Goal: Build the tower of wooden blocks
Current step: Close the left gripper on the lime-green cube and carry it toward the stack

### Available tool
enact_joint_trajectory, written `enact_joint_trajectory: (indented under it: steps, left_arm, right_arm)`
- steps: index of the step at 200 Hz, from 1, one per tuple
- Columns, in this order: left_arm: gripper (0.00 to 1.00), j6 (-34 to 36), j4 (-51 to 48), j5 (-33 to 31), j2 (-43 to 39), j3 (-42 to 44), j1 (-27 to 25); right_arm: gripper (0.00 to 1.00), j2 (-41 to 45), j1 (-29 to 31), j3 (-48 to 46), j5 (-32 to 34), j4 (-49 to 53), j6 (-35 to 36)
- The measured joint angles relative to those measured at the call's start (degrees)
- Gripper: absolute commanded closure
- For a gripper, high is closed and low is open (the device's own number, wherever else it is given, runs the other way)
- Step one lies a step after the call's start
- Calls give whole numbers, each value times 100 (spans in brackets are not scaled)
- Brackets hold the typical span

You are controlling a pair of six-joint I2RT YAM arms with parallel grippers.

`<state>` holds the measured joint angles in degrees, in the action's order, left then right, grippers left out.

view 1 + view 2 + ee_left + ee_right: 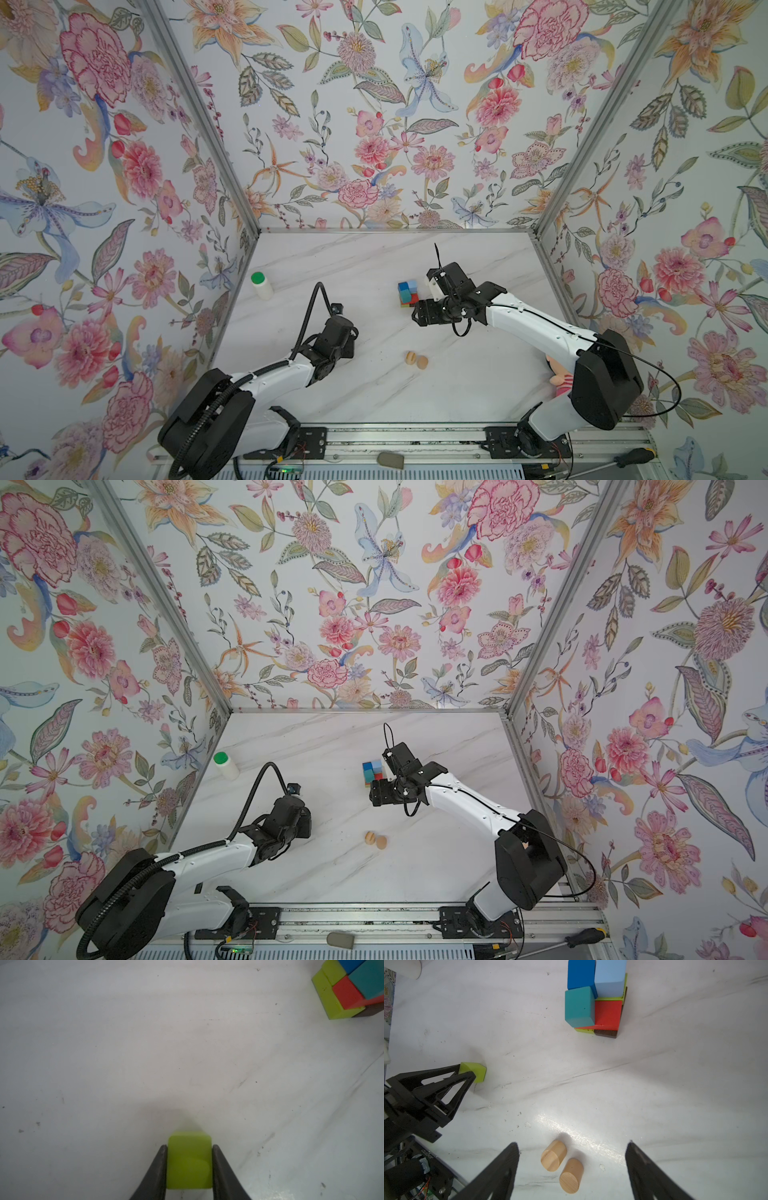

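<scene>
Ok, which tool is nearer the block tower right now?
Right. The right tool hangs open close beside the tower; the left tool is well away from it, shut on a lone yellow-green block.

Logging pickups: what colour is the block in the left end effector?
Yellow-green; the block shows best in the left wrist view.
</scene>
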<state>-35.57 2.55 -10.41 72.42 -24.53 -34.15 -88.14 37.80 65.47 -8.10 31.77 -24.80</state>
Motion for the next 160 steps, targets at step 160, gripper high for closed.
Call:
enact_joint_trajectory:
  steps: [160]
  left_arm:
    - [80,-354,286,-26,1547,-1580,-1228]
  right_arm:
    - [17,990,-787,-981,-52,-103,63]
